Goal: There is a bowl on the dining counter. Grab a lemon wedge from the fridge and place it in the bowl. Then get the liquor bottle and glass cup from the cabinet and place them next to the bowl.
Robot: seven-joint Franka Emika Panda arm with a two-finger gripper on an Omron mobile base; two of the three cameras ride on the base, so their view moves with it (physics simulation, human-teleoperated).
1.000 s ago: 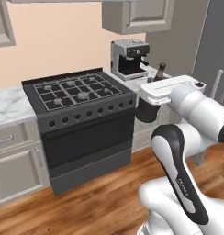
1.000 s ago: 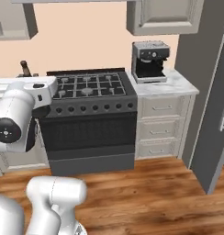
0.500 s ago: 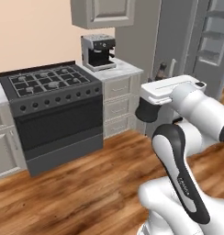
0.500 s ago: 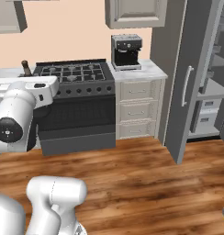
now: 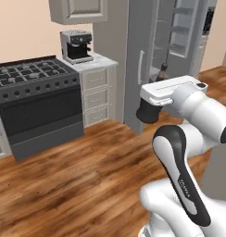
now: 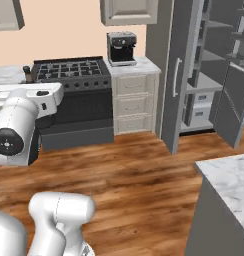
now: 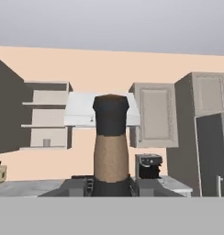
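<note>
kitchen, fridge (image 6: pixel 194 75) open | liquor bottle (image 7: pixel 111 142) upright (neck up) | gripper (image 7: pixel 111 183) clamped on bottle

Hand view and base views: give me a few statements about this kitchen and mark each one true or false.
1. The gripper is shut on a bottle. True.
2. Both doors of the fridge are shut. False: one stands open, shelves showing.
3. A coffee machine stands on the counter beside the stove. True.
4. The floor is white tile. False: it is brown wood.
</note>
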